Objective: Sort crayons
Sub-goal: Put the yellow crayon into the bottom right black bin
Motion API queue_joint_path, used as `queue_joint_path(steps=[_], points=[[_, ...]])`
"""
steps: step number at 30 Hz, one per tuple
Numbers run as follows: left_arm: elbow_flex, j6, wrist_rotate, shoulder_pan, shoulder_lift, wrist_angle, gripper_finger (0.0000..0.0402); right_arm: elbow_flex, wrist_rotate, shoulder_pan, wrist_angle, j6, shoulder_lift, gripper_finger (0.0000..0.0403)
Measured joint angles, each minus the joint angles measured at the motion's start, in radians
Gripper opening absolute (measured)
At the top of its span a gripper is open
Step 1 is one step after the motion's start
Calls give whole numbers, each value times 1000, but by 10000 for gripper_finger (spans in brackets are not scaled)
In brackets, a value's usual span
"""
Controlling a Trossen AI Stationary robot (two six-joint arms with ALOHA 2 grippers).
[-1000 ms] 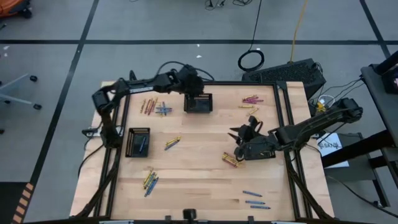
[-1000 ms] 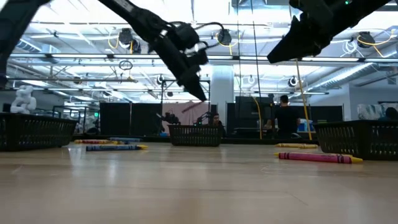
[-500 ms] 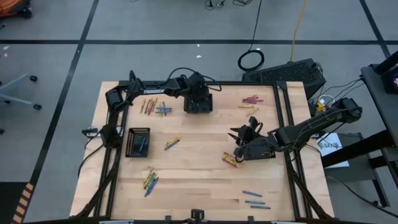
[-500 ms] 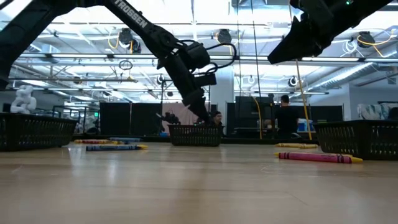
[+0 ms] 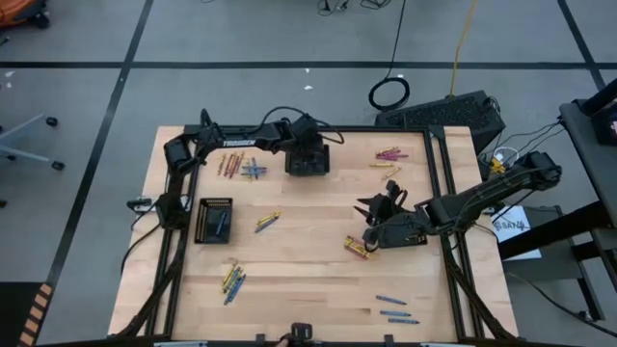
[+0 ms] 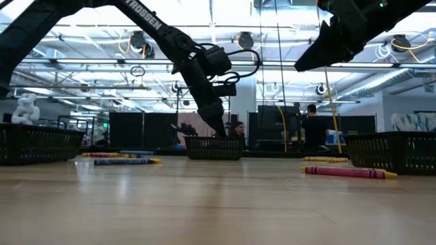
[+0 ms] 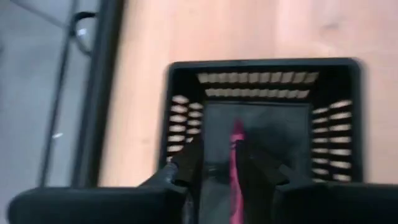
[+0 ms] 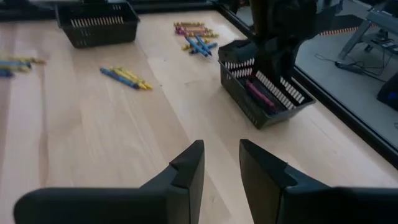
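Note:
Crayons lie in loose groups on the wooden table: red and blue ones (image 5: 239, 167) at the far left, pink ones (image 5: 390, 153) at the far right, yellow ones (image 5: 357, 249) mid-right. My left gripper (image 7: 224, 155) stands open, low inside the far black basket (image 5: 308, 160), its fingers on either side of a pink crayon (image 7: 237, 155) without touching it. From the right wrist view that crayon (image 8: 261, 96) lies on the basket's floor. Above the table's right middle my right gripper (image 8: 221, 155) hangs open with nothing between its fingers.
A second black basket (image 5: 214, 220) at the left holds a blue crayon (image 5: 220, 224). Further crayons lie near it (image 5: 267, 222), at the near left (image 5: 232, 280) and at the near right (image 5: 392, 308). Another basket (image 6: 395, 153) stands under the right arm.
My left gripper has come down over the far basket, tipping steeper, until its fingers stand inside the basket. In the low view its tip now shows broader than before. The right arm has kept still.

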Motion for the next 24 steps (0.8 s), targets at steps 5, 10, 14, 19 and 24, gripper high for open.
queue_joint_path(steps=[5, 10, 14, 19, 24], points=[[-6, -74, -141, -13, -61, -2, 119, 0, 2, -1, -54, 26, -1, 86], [-92, -155, -142, -62, -206, 14, 106, 0, 1, -1, -182, 157, -40, 86], [-243, -203, -142, -126, -356, 122, 86, 0, 2, -1, -289, 165, -93, 86], [-466, -280, -138, -207, -508, 348, 72, 1, 61, -29, -359, 188, -118, 86], [-638, -287, -139, -264, -555, 538, 70, 0, -236, -232, -500, 124, -127, 86]])
